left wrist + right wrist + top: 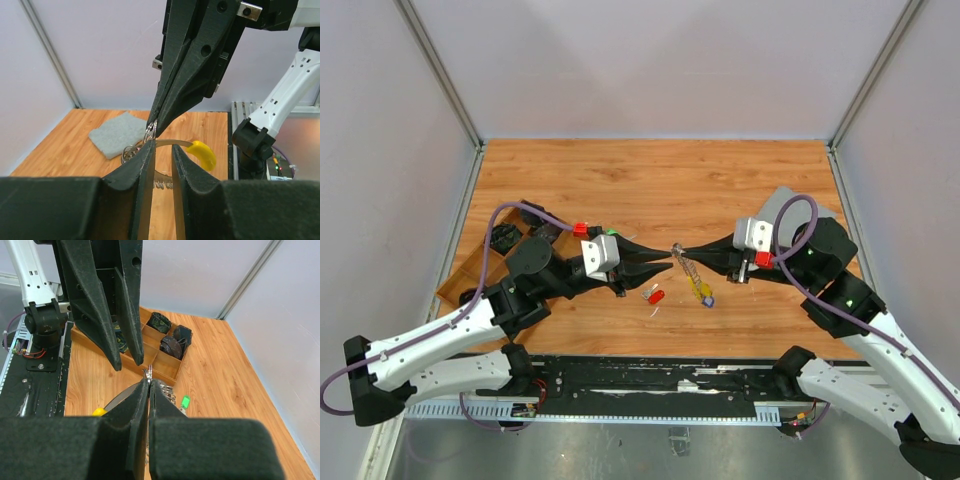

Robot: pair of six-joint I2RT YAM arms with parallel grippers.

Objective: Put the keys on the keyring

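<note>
— Silver keyring (pixel 151 131); where is it?
— Above the table (pixel 650 180), mid-way; the right claw (pixel 149 385) is closed tight on it; a yellow key (pixel 204 154) dangles beside; a red key (pixel 656 296) lies on the wood.
— And the left claw (pixel 162 150)?
— Jaws slightly apart, tips at the ring; gripping nothing I can make out.

The left tool (pixel 162 147) is slightly parted, the right tool (pixel 149 383) pinched shut, tips meeting.
</note>
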